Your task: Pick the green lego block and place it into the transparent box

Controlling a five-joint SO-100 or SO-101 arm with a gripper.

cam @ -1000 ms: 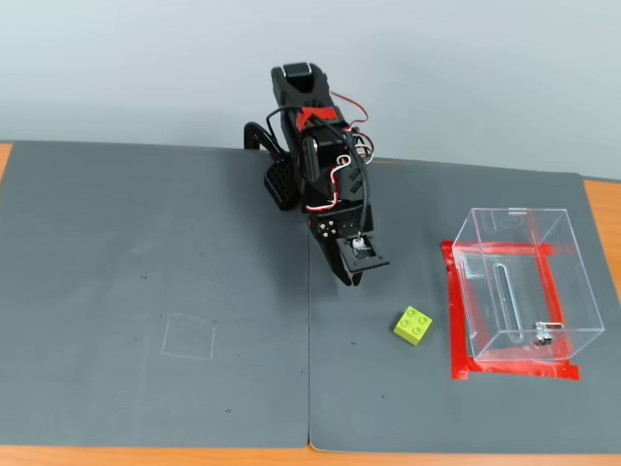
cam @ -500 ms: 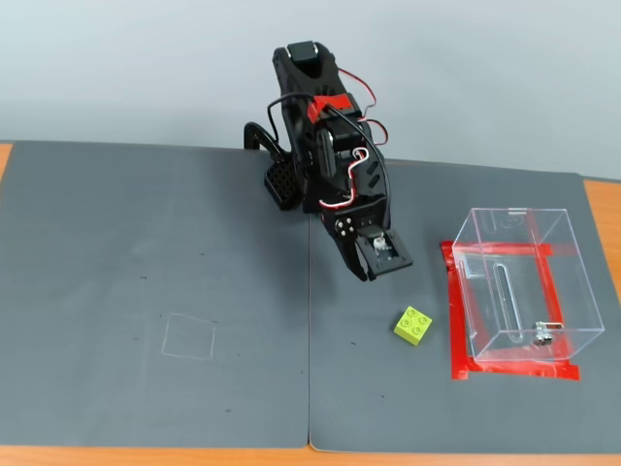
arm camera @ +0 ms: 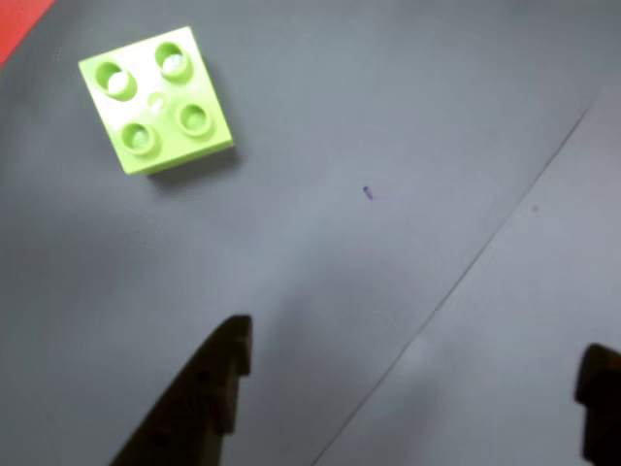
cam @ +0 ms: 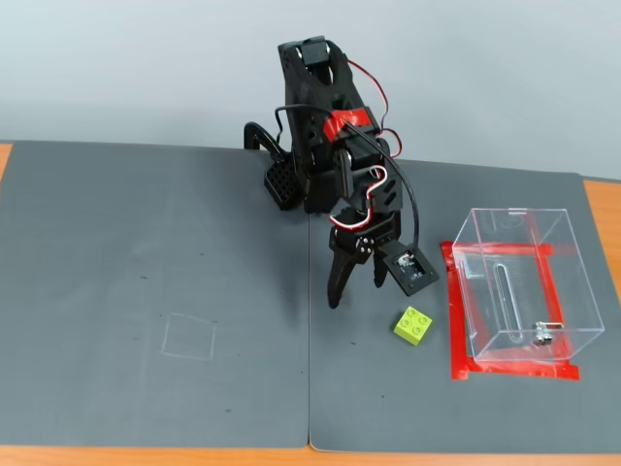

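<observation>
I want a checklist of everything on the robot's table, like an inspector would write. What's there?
Surface: dark grey mat in two sheets meeting at a seam, on a wooden table; a faint square outline is drawn on the left sheet in the fixed view.
Job's things: green lego block sits studs up on the mat, untouched; transparent box stands to its right in the fixed view, inside red tape, with a small metal fitting at its bottom.
Clutter: nothing seen.
Grippers: gripper is open, empty, above the mat, apart from the block.
Cables: red, white and black wires loop along the arm.
Surroundings: plain pale wall.
</observation>
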